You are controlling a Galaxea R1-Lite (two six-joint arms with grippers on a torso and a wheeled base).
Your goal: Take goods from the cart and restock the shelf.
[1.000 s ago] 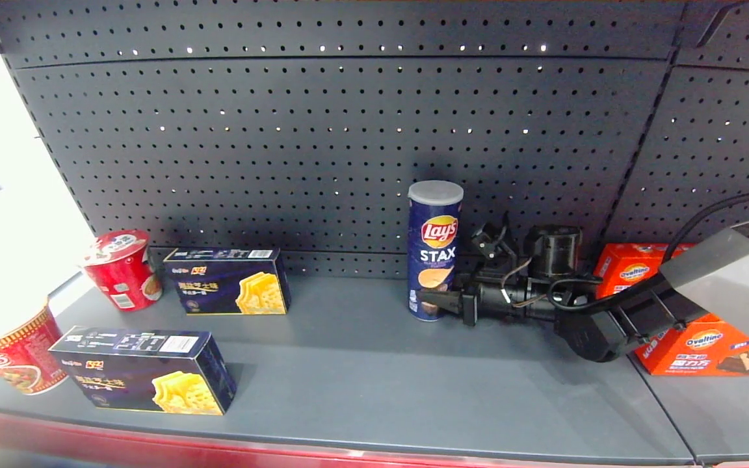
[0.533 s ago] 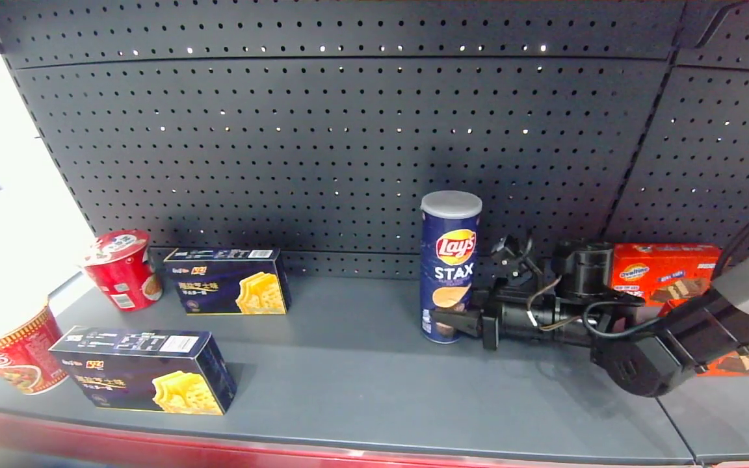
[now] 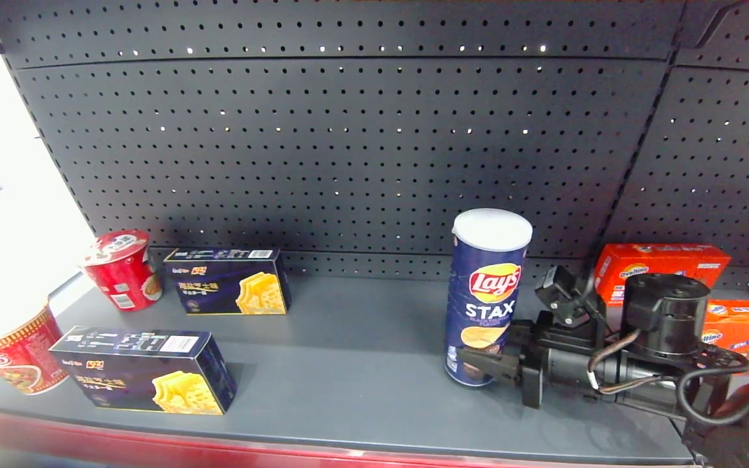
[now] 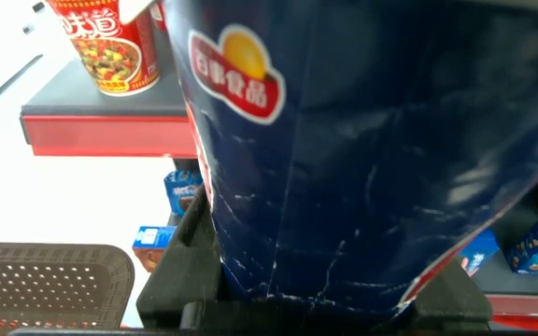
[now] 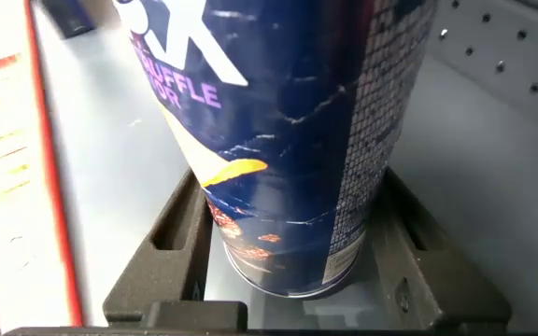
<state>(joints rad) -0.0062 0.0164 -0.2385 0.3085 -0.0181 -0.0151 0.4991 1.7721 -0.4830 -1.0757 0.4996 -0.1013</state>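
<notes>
Canister [image 3: 488, 292], glossy cylinder, clamped between matte black fingers [image 3: 486, 365]

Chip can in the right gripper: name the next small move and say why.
Probably set the chip can down on the shelf and let go: it stands upright, the right gripper has its jaws closed round its lower part, and bare shelf lies beneath.

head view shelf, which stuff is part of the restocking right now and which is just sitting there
In the job:
chip can, upright, gripped near its base by the right gripper
shelf
blue pack in the left gripper

Just sitting:
front cracker box
back cracker box
front noodle cup
back noodle cup
back orange box
front orange box
</notes>
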